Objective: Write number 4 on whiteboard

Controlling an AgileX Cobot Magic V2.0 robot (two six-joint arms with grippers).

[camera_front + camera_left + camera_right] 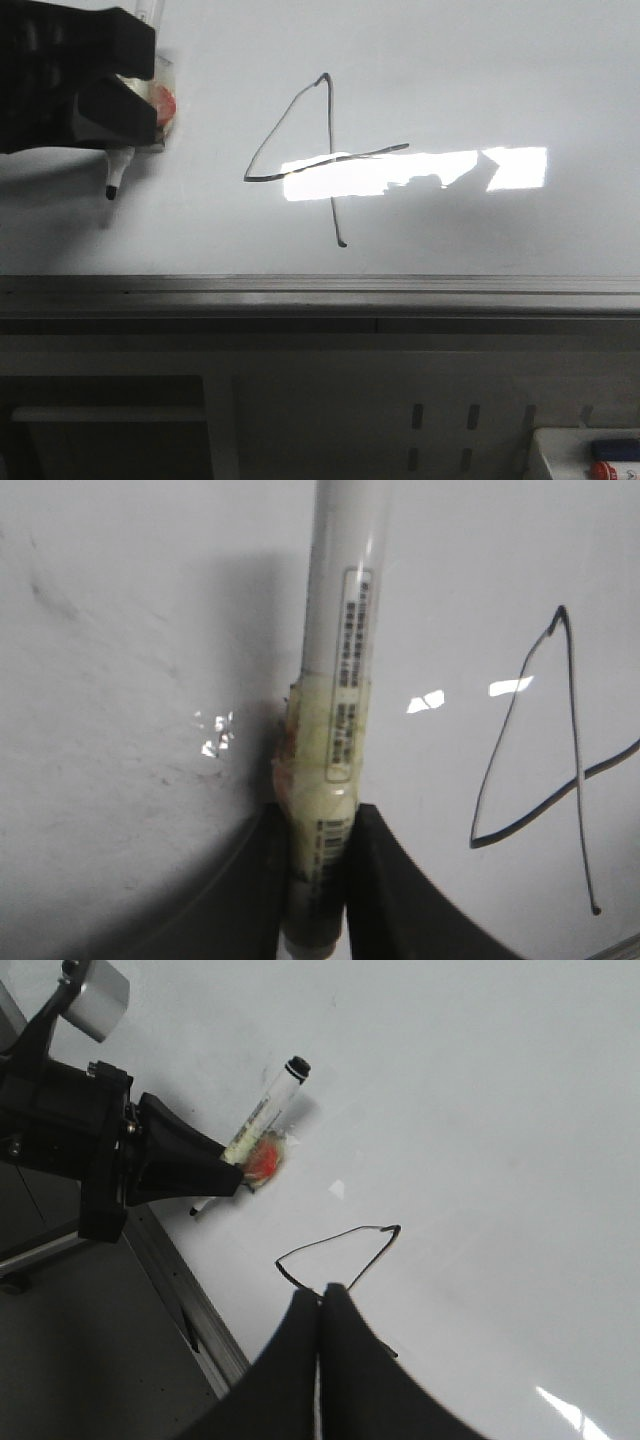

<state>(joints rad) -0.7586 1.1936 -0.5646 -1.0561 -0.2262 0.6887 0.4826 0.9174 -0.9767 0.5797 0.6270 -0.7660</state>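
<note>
The whiteboard (480, 80) fills the front view, with a grey edge rail (320, 290) along its near side. The number 4 (333, 157) is drawn on it in thin black lines near the middle. My left gripper (148, 90) at the far left is shut on a marker pen (118, 170), whose black tip points down just over the board, left of the 4. The left wrist view shows the pen (335, 680) clamped between the fingers, with the 4 (580, 778) beside it. My right gripper (320, 1295) is shut and empty, above the 4 (340, 1235).
A bright window reflection (400, 175) lies across the crossbar of the 4. A white tray (590, 455) with a blue and a red item sits at the lower right, below the board's edge. Yellowish tape and a red-orange patch (262, 1158) wrap the pen at the grip.
</note>
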